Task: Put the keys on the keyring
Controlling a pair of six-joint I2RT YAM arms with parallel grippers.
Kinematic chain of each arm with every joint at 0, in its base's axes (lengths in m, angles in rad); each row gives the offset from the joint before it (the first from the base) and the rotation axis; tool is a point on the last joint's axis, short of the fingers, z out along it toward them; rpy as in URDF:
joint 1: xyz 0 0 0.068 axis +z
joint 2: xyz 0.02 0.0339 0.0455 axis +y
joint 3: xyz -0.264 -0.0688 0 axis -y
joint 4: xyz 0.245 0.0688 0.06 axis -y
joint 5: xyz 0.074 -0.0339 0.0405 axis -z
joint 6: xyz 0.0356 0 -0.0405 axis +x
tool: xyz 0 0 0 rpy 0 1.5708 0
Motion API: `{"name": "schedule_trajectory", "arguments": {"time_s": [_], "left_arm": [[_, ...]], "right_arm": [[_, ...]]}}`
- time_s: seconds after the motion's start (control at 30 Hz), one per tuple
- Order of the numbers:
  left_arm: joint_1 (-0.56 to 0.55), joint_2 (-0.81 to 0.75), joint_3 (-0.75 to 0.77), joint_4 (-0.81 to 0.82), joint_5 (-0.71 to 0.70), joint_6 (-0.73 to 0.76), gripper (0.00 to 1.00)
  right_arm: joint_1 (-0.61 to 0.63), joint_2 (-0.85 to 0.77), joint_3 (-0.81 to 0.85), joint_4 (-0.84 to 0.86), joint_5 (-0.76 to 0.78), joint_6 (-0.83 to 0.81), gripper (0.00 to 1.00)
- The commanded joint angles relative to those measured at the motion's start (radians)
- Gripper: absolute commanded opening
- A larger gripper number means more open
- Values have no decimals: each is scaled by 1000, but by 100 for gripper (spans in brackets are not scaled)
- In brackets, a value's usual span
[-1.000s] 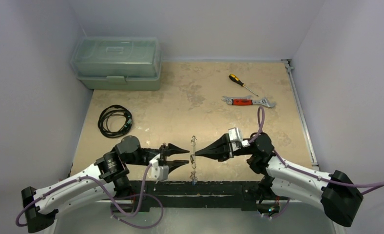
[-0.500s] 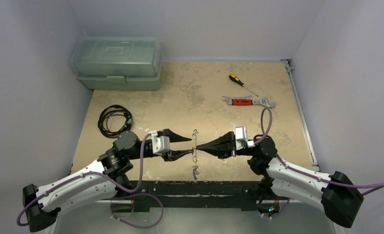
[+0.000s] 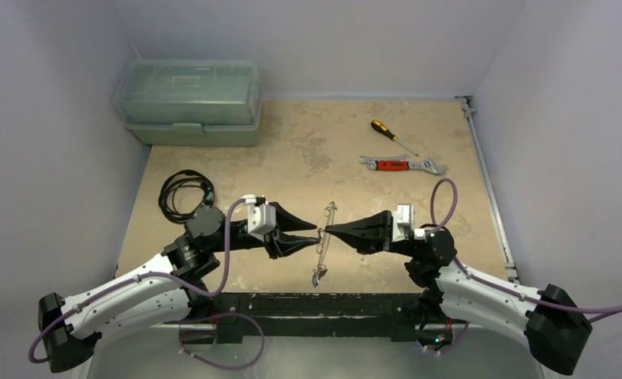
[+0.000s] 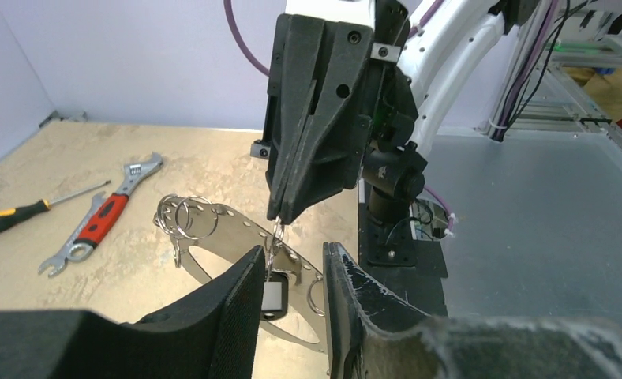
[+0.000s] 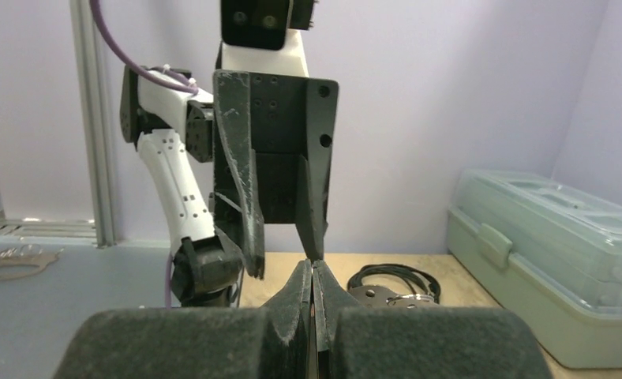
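Right pincer (image 3: 327, 230) grips the keyring (image 3: 331, 212) near the worktop's front edge, I see; left pincer (image 4: 292, 253) is partly open around the black-tagged key (image 4: 272, 296).

The top camera hangs above and behind the arm bases, looking steeply down on the whole tabletop (image 3: 292, 158), with the keyring (image 3: 324, 237) near its middle. The left wrist camera sits close to the left of the keyring, facing right past the left hand (image 4: 292, 253) to the right hand (image 4: 276, 217) and the wrench (image 4: 103, 221) beyond. The right wrist camera sits close to the keyring's right, facing left toward the toolbox (image 5: 545, 260). All views share the meeting hands.
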Motion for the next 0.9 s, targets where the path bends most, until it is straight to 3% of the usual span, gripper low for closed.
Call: {"name": "schedule_trajectory", "arguments": {"time_s": [0.0,0.17,0.37,0.7,0.87], "left_arm": [[3,-26,-1,89,41,-42,33],[4,-35,-35,168,14,-77,33],[2,-29,-134,382,-64,-156,29],[1,53,-174,565,-37,-172,28],[1,98,-174,628,-19,-178,23]], "right_arm": [[3,-37,-5,67,102,7,0],[3,-70,-15,74,127,9,0],[3,-86,-19,96,125,26,0],[3,-76,-17,114,128,51,0],[3,-58,-13,135,114,65,0]]}}
